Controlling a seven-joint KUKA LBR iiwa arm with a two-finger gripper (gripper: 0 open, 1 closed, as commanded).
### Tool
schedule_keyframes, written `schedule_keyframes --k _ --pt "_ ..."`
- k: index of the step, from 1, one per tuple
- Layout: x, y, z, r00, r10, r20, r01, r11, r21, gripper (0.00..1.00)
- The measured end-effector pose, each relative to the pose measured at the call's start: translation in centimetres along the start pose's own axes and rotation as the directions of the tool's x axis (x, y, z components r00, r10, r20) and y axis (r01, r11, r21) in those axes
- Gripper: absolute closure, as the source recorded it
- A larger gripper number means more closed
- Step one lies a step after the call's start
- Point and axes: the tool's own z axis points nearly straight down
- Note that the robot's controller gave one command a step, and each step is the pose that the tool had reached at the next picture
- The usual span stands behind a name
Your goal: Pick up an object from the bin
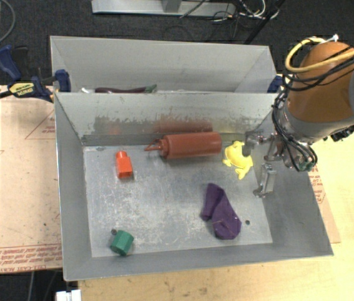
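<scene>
Five loose things lie in the grey metal bin (pixel 164 196), spread out rather than heaped. A reddish-brown squeeze bottle (pixel 189 146) rests on its side against the back wall with its nozzle pointing left, and the rest are placed from it. Just off the bottle's flat end, to its right, sits a small yellow lumpy toy (pixel 238 158), perhaps soft plastic. Left of the nozzle and a little forward stands a small orange block-like piece (pixel 123 165). Forward of the bottle's right half lies a limp purple cloth-like thing (pixel 221 212). Well forward of the nozzle, near the front-left corner, is a green cap-shaped piece (pixel 121 242).

The gripper (pixel 263 184) hangs to the right of the bottle, beyond the yellow toy and just beside it. Nothing shows in its grasp, and I cannot tell whether it stands apart or together.

The yellow toy is the nearest candidate. It looks light and small, with bumpy, rounded sides that may squirt out of a pinch, so taking it across its narrowest part seems safest. The bottle seems bulkier, smooth and likely to roll, so its neck would be the surer hold. The purple piece would probably fold and sag.
</scene>
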Motion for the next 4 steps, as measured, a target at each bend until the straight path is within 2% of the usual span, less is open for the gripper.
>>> schedule_keyframes --k 1,2,3,4 --pt "-0.2 0.0 -0.4 1.0 -0.002 0.008 0.002 1.0 0.001 0.0" --pt "1.8 2.3 1.1 0.999 -0.052 0.011 0.052 0.999 0.004 0.0" --pt "1.9 6.1 4.9 0.995 -0.104 0.008 0.104 0.995 0.001 0.0" --pt "5.1 9.6 4.0 0.996 -0.09 0.001 0.09 0.996 0.001 0.0"
